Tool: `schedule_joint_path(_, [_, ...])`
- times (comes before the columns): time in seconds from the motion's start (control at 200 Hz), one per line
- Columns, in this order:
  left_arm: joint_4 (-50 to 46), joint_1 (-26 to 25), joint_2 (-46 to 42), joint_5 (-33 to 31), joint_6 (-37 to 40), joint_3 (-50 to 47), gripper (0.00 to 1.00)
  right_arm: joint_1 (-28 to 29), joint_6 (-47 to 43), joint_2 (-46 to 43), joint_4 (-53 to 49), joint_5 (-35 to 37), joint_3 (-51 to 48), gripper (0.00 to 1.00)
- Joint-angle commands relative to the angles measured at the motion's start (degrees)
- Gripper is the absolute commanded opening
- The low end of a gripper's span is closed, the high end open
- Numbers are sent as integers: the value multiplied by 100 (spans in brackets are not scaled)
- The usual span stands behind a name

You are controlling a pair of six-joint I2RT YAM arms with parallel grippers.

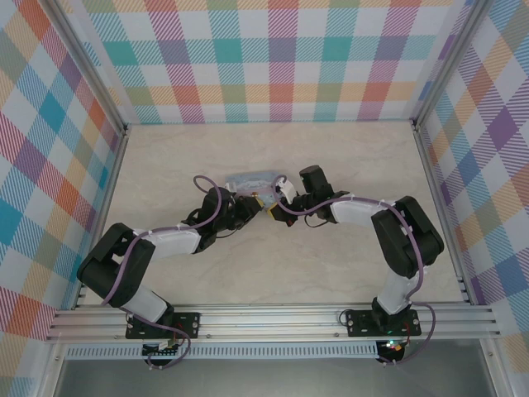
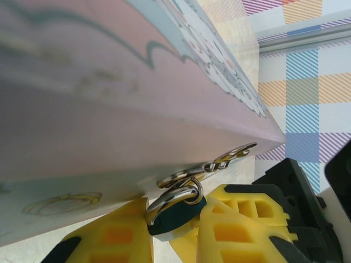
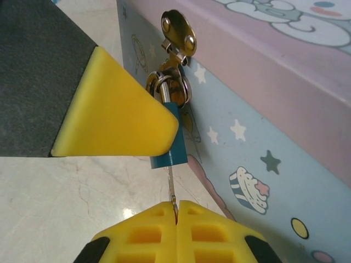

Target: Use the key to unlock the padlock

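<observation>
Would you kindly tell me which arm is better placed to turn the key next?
Right: the right claw pinches the key, already seated in the padlock from below, while the left claw grips its body.

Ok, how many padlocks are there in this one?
1. The padlock hangs from the clasp on the side of the tin, gripped by the left pincer, with the key in its base held by the right pincer. Another could hide behind the tin.

Padlock [image 3: 176, 147]: teal painted body, smooth satin; shackle [image 3: 164, 90] bright polished metal. Key [image 3: 171, 186]: thin silvery metal. Tin [image 3: 263, 137]: glossy printed sheet; brass-toned shiny hasp [image 3: 178, 33]. Right gripper [image 3: 176, 207]: matt yellow plastic. Worktop [image 3: 66, 192]: polished marble-look, glare spots.
</observation>
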Motion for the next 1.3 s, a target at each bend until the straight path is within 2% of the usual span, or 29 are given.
schedule_joint_path(0.0, [-55,-167,-149,850,89,103,0,-77,219,130,1034,-591,396,2])
schedule_joint_path(0.11, [-54,-168,-140,874,109,101,0,-131,472,182,1065,-730,451,2])
schedule_joint_path(0.475, [-184,-159,-72,946,338,109,0,-183,92,208,699,-535,741,2])
schedule_joint_path(0.76, [-109,-159,52,1055,331,154,0,-100,217,276,949,-405,868,2])
schedule_joint_path(0.94, [-84,-159,56,981,338,181,0,27,716,329,1486,-215,640,2])
schedule_joint_path(1.295, [222,-159,408,844,330,60,0,173,1340,60,1633,177,-154,0])
